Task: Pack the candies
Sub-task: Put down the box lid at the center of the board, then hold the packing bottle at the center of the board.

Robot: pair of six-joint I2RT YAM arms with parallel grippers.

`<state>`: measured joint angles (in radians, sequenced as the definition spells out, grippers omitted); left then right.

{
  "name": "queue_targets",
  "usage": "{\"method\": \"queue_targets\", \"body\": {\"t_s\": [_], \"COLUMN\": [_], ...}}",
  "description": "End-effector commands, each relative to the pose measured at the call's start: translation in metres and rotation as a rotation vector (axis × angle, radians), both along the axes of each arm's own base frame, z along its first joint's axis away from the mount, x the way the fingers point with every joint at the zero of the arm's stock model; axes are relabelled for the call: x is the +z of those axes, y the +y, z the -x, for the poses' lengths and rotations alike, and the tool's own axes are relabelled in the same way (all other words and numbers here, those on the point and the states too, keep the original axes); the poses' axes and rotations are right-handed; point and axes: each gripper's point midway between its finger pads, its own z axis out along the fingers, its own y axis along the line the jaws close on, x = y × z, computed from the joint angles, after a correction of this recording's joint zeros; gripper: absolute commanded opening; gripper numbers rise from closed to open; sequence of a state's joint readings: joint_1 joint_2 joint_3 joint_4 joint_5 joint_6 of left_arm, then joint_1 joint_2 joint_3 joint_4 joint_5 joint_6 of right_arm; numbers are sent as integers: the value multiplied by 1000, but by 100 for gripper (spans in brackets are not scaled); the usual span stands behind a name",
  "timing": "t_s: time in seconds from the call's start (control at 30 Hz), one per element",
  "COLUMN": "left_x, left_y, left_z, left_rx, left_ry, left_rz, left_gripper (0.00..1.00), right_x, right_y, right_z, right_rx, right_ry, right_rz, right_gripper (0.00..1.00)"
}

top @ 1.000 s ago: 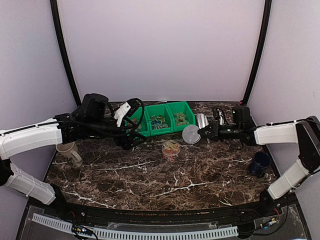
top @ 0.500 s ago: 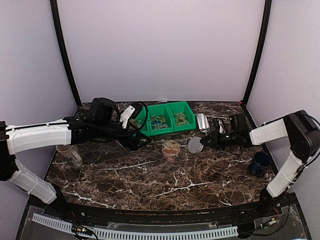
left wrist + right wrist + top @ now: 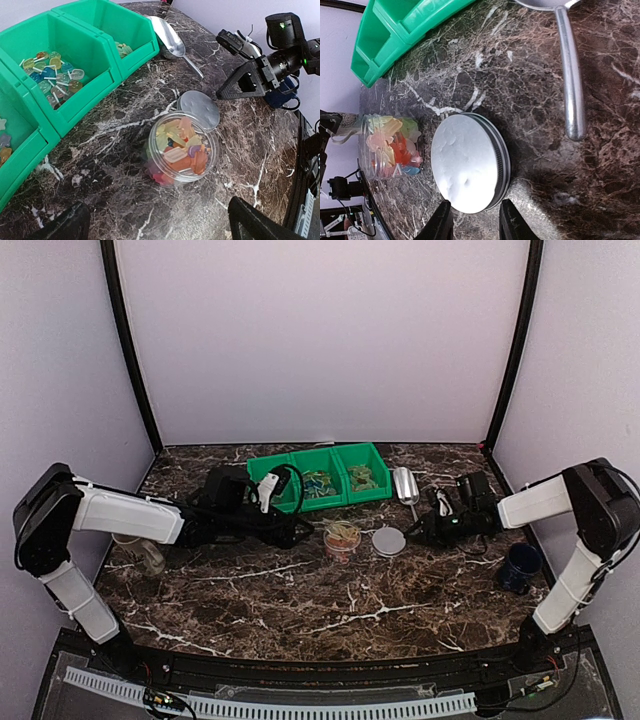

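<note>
Candies [image 3: 180,147] fill the open jar [image 3: 152,166] mid-table; lid [image 3: 467,167] lies flat just beside it. Right gripper [image 3: 475,219] parted, empty (left gripper [image 3: 160,222] likewise, wide). Advise pinching the lid's rim squarely before capping.

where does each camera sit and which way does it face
top external: high behind the bases, looking down the table; both arms show.
left wrist: faces right over the jar of candies; left end effector at the bottom.
right wrist: low, rolled sideways, faces left at the lid; right end effector at the bottom.
shared: both wrist views hold jar, lid, scoop and green bin.
</note>
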<state>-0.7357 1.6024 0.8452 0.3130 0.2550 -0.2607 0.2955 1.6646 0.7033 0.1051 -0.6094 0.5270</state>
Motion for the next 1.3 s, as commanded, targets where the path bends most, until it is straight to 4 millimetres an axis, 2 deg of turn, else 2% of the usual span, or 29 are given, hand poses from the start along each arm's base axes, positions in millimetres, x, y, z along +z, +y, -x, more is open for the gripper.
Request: {"method": "queue_targets", "body": {"t_s": [0.0,0.03,0.23,0.4,0.43,0.47,0.5,0.67,0.73,0.93,1.0,1.17,1.27], "left_x": [12,10,-11,-11,-12,-11,-11,-12,-14,-32,-34,-30,-39], "left_y": [-8,-10,-28,-47,-49,-52,-53,-58,-61,-66,-68,-72,-71], "left_z": [-17,-19,-22,-22,-20,-18,-18,-14,-9,-14,-14,-1,5], "left_rx": [-8,-20,-85,-155,-172,-192,-202,-246,-289,-279,-294,-409,-447], "left_ry": [-59,-61,51,136,149,160,167,178,197,232,229,183,156], "left_rz": [150,168,310,439,454,469,480,522,542,547,547,582,555], "left_gripper": [99,99,99,99,99,99,99,99,99,99,99,99,99], "right_x": [8,8,41,77,85,93,100,122,124,140,141,129,131], "right_y": [-15,-17,-23,-22,-20,-17,-15,-4,-5,-7,-8,-1,-1], "right_z": [-7,-6,-6,-8,-8,-7,-6,-2,-4,-2,-1,4,3], "right_rx": [0,3,24,34,47,55,60,82,69,66,62,124,121], "right_ry": [-76,-80,-217,-384,-429,-475,-512,-594,-582,-624,-634,-606,-622], "right_rz": [115,135,206,266,278,292,306,325,341,348,345,342,337], "right_gripper": [38,39,50,61,66,76,98,98,98,98,98,98,98]}}
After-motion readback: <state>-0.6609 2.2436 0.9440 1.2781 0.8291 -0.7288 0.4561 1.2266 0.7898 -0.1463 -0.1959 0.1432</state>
